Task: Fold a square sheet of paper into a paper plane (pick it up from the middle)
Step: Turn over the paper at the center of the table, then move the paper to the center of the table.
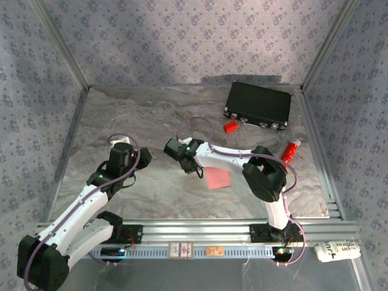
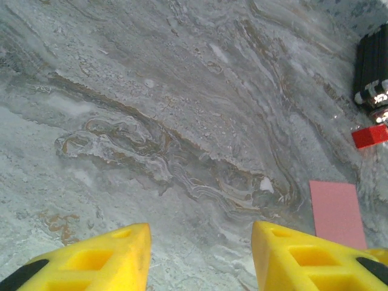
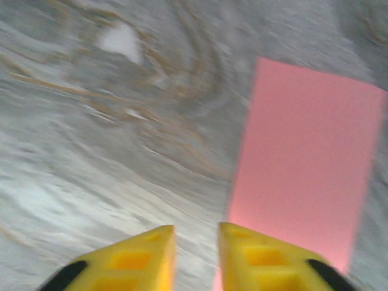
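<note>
While sheet (image 1: pixel 218 178) lies flat on table (image 1: pixel 139 115), R claw (image 3: pixel 195 233) slightly parted at its edge; L claw (image 2: pixel 200 230) wide, empty.

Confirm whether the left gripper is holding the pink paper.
No: the left gripper is open over the table, and the square sheet of paper lies flat off to one side.

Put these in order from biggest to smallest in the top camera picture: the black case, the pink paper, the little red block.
1. black case, biggest by far, even though it sits farthest back
2. pink paper
3. red block, clearly smallest
</note>
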Robot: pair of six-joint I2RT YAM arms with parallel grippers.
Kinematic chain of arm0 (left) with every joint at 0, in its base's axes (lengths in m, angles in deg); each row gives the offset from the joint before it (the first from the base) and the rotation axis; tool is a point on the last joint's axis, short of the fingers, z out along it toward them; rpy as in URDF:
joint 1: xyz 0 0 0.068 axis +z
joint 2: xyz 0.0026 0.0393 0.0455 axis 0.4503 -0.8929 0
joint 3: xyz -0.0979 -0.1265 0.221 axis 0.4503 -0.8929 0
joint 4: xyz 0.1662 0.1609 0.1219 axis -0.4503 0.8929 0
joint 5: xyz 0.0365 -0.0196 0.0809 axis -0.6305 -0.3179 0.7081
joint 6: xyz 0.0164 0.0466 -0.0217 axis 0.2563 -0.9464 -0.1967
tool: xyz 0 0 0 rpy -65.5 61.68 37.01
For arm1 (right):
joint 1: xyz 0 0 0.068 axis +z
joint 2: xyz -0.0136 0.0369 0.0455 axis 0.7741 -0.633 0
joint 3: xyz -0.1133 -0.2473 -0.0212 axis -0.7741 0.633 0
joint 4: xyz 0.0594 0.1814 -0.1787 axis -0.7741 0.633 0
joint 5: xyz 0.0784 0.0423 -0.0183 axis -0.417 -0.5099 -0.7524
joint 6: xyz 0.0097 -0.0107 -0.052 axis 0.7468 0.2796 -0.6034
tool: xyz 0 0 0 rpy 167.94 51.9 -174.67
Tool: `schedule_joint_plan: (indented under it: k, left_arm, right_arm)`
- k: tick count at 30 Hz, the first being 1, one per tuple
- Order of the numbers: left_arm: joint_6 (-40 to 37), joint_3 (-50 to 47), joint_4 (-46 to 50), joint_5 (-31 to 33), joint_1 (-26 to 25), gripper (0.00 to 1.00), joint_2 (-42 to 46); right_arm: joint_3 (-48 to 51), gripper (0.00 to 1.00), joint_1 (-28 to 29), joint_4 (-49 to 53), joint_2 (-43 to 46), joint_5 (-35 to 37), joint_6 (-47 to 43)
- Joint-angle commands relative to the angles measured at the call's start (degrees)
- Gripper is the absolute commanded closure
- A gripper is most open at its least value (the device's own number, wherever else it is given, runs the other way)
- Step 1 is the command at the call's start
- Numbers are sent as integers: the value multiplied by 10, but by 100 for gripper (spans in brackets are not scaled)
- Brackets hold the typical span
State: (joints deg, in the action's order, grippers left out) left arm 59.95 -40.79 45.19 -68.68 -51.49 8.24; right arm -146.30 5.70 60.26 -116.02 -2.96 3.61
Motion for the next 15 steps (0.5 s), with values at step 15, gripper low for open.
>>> schedule_joint_plan:
  k: [15]
  left_arm:
    - [-10,64,-164,-244,-57,60,-255]
  right_arm:
    - [472,74,-324,-405,306,-465,88]
